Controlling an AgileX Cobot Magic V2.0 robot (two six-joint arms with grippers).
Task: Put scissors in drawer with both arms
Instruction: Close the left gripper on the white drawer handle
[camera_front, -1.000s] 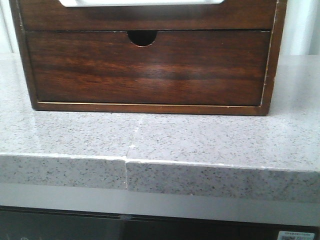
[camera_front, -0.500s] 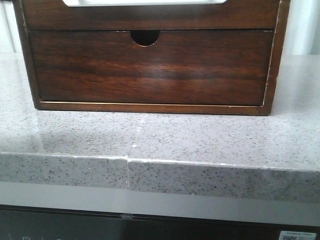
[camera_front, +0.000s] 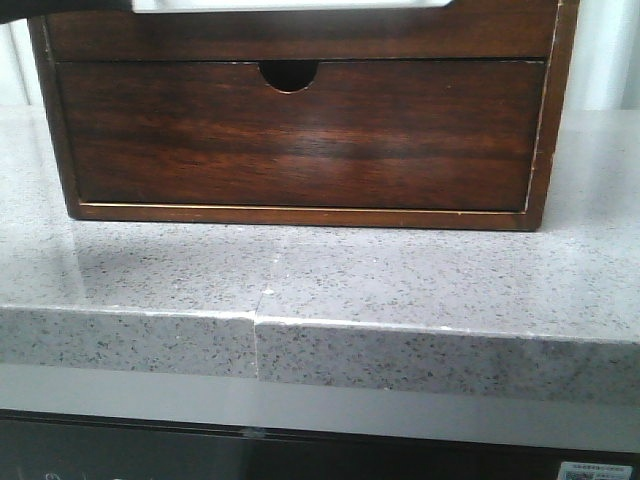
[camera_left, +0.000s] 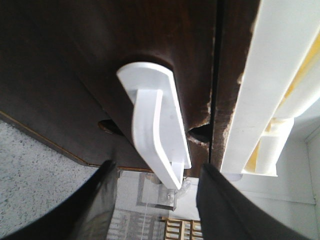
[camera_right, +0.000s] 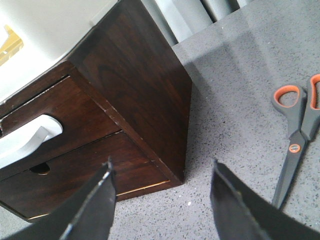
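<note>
— Where are your jaws?

— My left gripper hangs open just in front of the drawer, its fingers either side of the white handle, gripping nothing. My right gripper is open too, empty.

— And the scissors?

— The scissors lie flat on the counter, well apart from the drawer, beside the wooden box

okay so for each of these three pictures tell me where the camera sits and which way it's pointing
Front: low, facing forward at the wooden box on the counter; a dark arm part at the top corner.
Left wrist: close to the upper drawer's white handle, open left pincer framing it.
Right wrist: looking down at the box and the scissors, open right pincer.
All share the box.
</note>
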